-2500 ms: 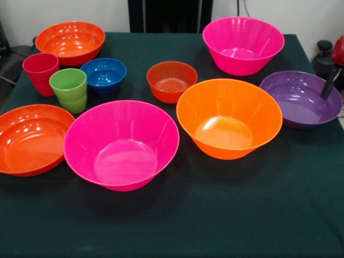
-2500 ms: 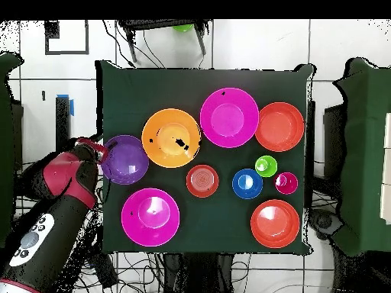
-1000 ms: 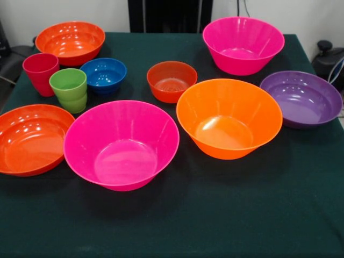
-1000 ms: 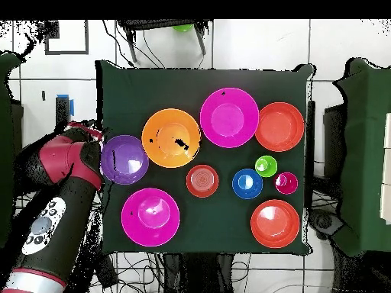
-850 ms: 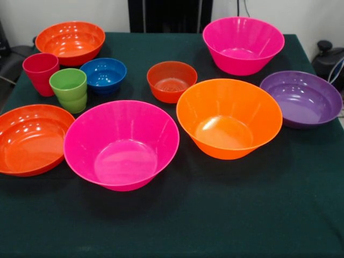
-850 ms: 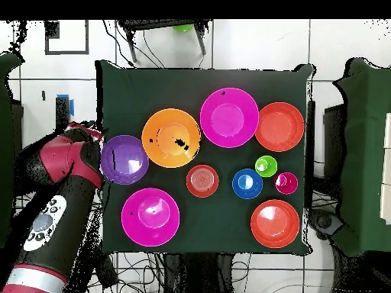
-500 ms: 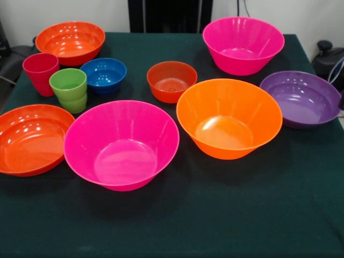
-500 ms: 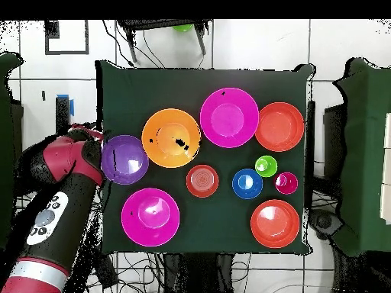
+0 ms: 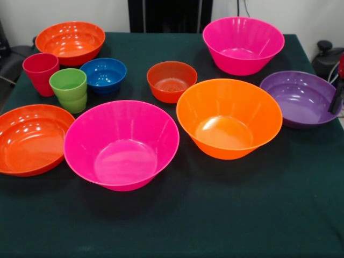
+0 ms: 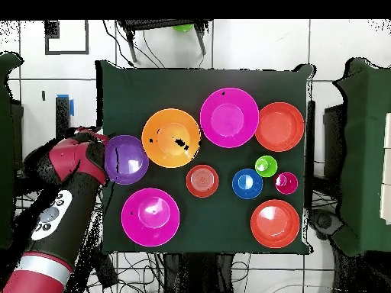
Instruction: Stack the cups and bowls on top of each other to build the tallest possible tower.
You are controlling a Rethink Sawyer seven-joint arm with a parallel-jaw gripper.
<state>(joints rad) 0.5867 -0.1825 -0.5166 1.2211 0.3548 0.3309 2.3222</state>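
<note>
1. The gripper (image 9: pixel 337 97) has edged back in at the purple bowl (image 9: pixel 301 98)'s right rim; whether spread or pressed together, I cannot tell.
2. Left of the purple bowl, the bowls and cups stay unstacked; the table (image 9: pixel 242 215) lies bare before them.

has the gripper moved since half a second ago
Yes. In the front view the gripper has come back into sight at the right edge, by the purple bowl, whose far right rim it now overlaps.
</note>
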